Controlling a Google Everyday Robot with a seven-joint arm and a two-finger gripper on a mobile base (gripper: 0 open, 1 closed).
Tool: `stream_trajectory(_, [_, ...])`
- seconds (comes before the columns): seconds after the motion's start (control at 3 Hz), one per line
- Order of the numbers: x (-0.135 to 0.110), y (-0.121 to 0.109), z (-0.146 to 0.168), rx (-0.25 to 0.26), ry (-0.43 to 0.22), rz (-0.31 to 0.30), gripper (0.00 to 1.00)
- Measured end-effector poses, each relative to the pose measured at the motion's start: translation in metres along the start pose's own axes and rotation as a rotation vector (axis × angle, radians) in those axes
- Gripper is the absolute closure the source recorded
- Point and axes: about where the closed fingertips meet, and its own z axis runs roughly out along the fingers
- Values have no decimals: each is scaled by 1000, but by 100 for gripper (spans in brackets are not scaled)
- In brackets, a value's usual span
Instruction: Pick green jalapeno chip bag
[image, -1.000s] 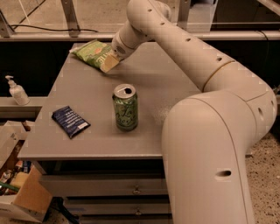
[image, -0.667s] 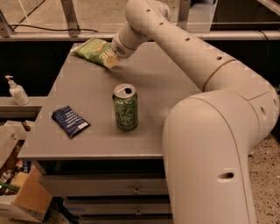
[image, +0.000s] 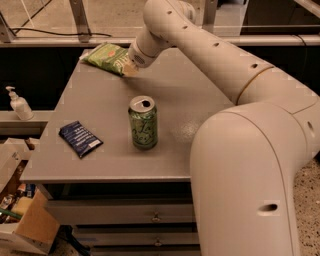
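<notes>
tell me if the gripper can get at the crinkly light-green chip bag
Probably yes: the gripper sits right at the chip bag; the green soda can and dark blue packet lie well clear.

The green jalapeno chip bag, crinkly light green with a red-orange mark, is lying flat at the 11 o'clock corner of the tabletop. The tool is sitting at the bag's 4 o'clock end, touching it.

Hand at chip bag, behind can
</notes>
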Motion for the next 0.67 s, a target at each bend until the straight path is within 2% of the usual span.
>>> stream_trajectory(0.33, [0, -4, -9, 16, -9, 1, 100])
stream_trajectory(0.67, [1, -11, -21, 19, -24, 5, 82])
